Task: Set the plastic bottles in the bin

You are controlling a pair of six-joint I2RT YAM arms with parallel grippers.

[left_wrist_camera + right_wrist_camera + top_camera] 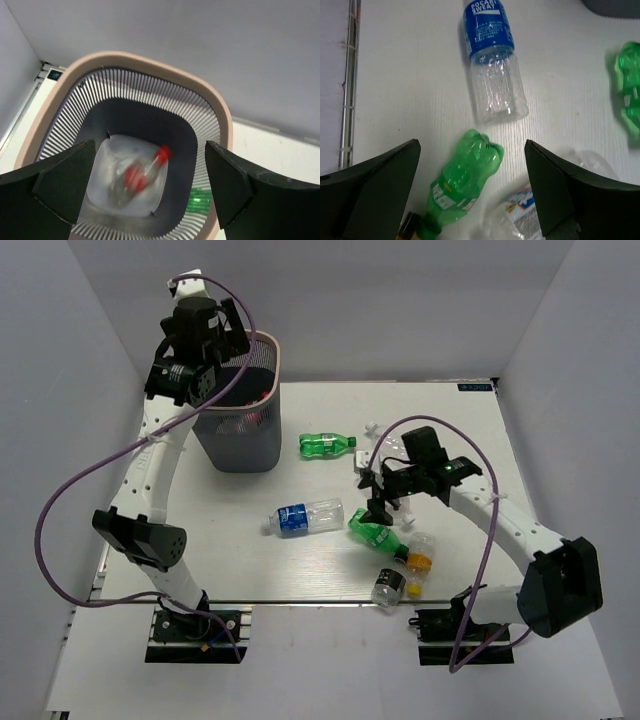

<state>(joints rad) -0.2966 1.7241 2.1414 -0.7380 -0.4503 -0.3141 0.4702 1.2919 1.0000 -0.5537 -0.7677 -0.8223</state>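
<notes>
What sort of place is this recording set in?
Probably a lab test cell: a white table boxed in by plain walls, two arms bolted at its edge, plastic bottles and a bin staged on it.

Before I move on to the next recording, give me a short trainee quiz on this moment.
1. True or false: the left gripper hangs open and empty over the bin.
2. In the right wrist view, which bottle lies between the fingers of the right gripper?
A. the blue-label Pocari Sweat bottle
B. the green bottle
C. the orange-label bottle
3. Fill in: the bottle lying at the bottom of the bin has a ___ cap.

Key: 1 true; 2 B; 3 red.
</notes>
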